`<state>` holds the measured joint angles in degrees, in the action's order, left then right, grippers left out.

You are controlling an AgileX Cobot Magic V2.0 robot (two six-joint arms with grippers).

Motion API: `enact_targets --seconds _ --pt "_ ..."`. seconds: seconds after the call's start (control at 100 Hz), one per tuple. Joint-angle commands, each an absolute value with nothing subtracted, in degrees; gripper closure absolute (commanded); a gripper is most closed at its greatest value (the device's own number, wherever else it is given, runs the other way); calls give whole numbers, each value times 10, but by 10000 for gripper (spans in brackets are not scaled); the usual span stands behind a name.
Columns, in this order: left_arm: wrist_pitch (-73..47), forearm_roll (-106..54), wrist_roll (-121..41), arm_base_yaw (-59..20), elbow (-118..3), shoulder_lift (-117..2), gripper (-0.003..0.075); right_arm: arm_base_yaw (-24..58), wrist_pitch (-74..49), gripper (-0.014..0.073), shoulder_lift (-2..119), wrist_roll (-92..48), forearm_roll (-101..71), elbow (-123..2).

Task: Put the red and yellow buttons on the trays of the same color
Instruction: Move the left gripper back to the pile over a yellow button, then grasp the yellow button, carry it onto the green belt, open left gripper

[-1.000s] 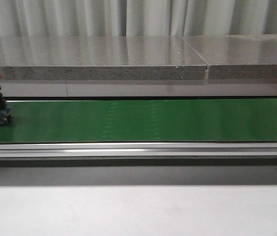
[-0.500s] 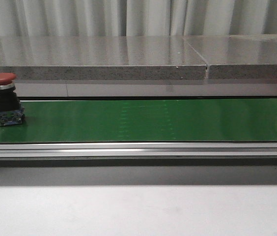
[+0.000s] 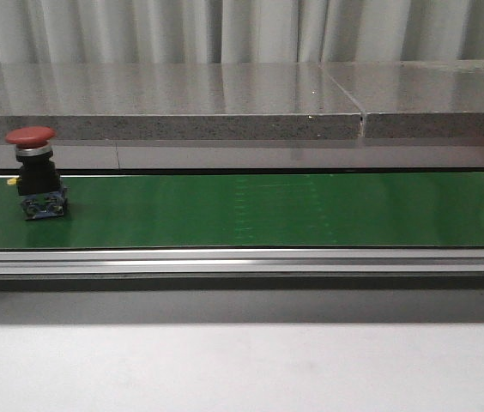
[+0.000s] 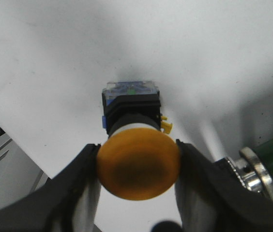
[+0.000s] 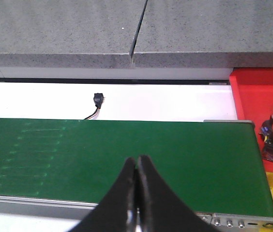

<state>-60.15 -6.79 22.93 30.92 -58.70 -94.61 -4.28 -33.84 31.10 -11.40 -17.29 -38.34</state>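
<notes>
holding: your left tool clamps the yellow button for its tray | right tool pinched empty, awaiting the red button on the green belt

Pale pleated curtain behind, grey speckled stone slab, white tabletop in front

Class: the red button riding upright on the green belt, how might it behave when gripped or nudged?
The red button looks rigid. Its wide cap over a narrower body suggests it is top-heavy, so apt to tip if nudged. The rounded cap may slip.
</notes>
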Motion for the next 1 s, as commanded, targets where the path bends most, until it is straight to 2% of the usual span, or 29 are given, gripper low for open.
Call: enact_targets --seconds 0.0,0.3,0.48,0.77,0.99 --pt "-603 -69 225 309 -603 -912 552 -42 -300 660 311 -119 -183 -398" --pt "-605 -28 123 309 -624 -821 552 -42 -300 660 311 -119 -183 -398" --pt "-615 -58 88 305 -650 -773 552 -42 -300 660 311 -119 -183 -398" --pt "-674 -59 48 211 -759 -757 552 -42 -300 660 311 -119 -183 -398" --pt "-714 -51 47 148 -782 -790 552 -42 -300 660 311 -119 -183 -398"
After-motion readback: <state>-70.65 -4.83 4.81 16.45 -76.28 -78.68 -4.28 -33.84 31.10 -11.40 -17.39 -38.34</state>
